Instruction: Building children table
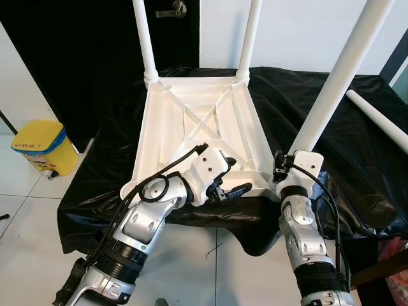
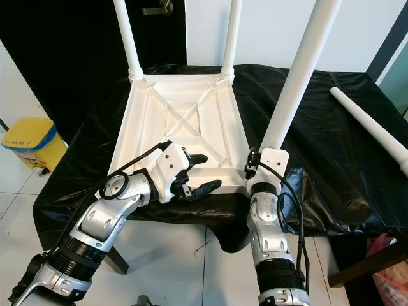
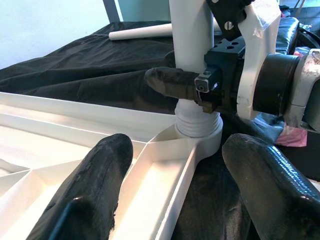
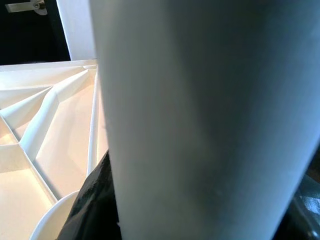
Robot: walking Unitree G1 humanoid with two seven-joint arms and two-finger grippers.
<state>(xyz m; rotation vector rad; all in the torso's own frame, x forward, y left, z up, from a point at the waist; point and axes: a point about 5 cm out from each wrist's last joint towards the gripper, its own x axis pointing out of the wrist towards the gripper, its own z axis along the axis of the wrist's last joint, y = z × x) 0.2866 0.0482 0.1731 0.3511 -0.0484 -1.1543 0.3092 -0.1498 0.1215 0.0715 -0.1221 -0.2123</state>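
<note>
The white children's table top (image 1: 197, 121) lies upside down on a black cloth. Two white legs (image 1: 145, 38) (image 1: 250, 35) stand upright in its far corners. A third leg (image 1: 338, 83) rises tilted from the near right corner socket (image 3: 199, 131). My right gripper (image 1: 287, 167) is shut on this leg just above the socket; one of its black fingers (image 3: 170, 82) wraps the leg. My left gripper (image 1: 237, 176) is open, with its fingers straddling the table top's near rim, close to that corner. A fourth leg (image 1: 376, 118) lies loose on the cloth at the right.
The black cloth (image 1: 306, 95) covers the low work surface and hangs over its near edge. A yellow bin (image 1: 39, 145) stands on the tiled floor at the left. A black door with a handle (image 1: 172, 9) is behind. A pink bag (image 1: 395, 255) sits low at the right.
</note>
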